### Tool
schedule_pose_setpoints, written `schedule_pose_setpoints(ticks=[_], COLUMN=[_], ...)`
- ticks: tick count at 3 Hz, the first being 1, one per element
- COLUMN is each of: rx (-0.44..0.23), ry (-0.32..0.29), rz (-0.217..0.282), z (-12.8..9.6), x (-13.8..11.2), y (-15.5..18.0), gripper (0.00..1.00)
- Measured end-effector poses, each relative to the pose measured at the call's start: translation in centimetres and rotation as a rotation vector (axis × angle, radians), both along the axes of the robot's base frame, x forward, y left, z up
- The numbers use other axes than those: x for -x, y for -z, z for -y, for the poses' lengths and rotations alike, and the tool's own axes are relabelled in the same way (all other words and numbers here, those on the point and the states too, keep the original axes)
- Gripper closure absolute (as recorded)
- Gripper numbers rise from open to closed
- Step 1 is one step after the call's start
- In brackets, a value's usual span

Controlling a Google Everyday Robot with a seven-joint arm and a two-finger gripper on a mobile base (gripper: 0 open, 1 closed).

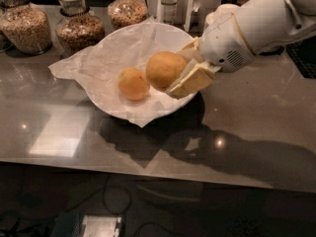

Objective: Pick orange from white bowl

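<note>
While the smooth white robot arm [261, 19] reaches in from the right edge of the view, we see its gripper [178, 69] over the right side of the large, wide, round white bowl [104, 106], whose inside is lined with crumpled white paper [94, 63]. The claw is pinching 1 round, matte-skinned orange [163, 68]: 2 flat, cream-coloured fingers [195, 79] press against its right side, 1 below and in front of the fruit, the other above and behind it. This held orange sits within the bowl's outline, near the right rim, and we cannot tell whether it touches the paper beneath. A second orange [133, 83], slightly smaller in the view, rests on the paper near the middle of the bowl, just beside the held one on its left and apart from the fingers. The paper spills over the bowl's left rim onto the glossy grey stone countertop [256, 127] and folds over the front rim in a point. The bowl stands on this countertop, which carries dark shadows of bowl and arm and a few bright reflections. Behind the bowl, along the back of the counter, stand 3 clear glass jars filled with brownish grains or nuts: 1 at far left [24, 26], 1 beside it [79, 28] and 1 further right [127, 10].
</note>
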State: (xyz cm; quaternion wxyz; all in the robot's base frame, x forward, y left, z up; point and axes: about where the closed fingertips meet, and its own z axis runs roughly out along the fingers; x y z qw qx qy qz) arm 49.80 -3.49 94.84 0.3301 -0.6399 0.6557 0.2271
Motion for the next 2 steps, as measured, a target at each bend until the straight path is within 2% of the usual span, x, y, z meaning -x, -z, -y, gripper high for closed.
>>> schedule_pose_setpoints(ticks=[1, 2], rx=[-0.063, -0.076], ry=[-0.082, -0.207], rz=[0.06, 0.168], z=[1.9, 1.6], x=[2.7, 7.0], y=[-3.0, -5.3], gripper=[1.0, 1.0])
